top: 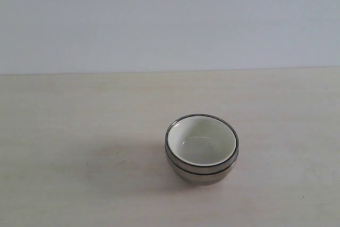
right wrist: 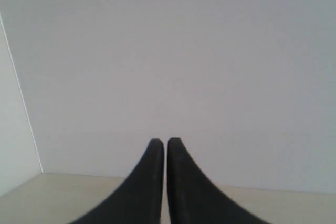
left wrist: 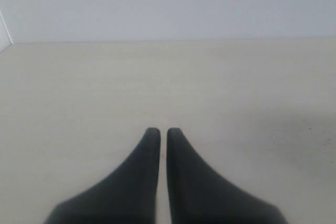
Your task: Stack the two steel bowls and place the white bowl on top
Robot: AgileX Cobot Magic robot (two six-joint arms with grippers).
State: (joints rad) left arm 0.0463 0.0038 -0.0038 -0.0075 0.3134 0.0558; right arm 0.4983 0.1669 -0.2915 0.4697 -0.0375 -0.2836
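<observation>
In the exterior view the white bowl (top: 202, 141) sits nested inside the steel bowls (top: 201, 174), which stand stacked on the pale table, a little right of centre; two steel rims show one above the other. Neither arm appears in that view. My left gripper (left wrist: 163, 130) is shut with nothing between its dark fingers, over bare tabletop. Facing the grey wall, my right gripper (right wrist: 165, 141) is also shut and holds nothing. No bowl shows in either wrist view.
The pale wooden table (top: 79, 147) runs to a plain grey wall (top: 170, 19) at the back. A white vertical edge (right wrist: 21, 98) shows at one side of the right wrist view.
</observation>
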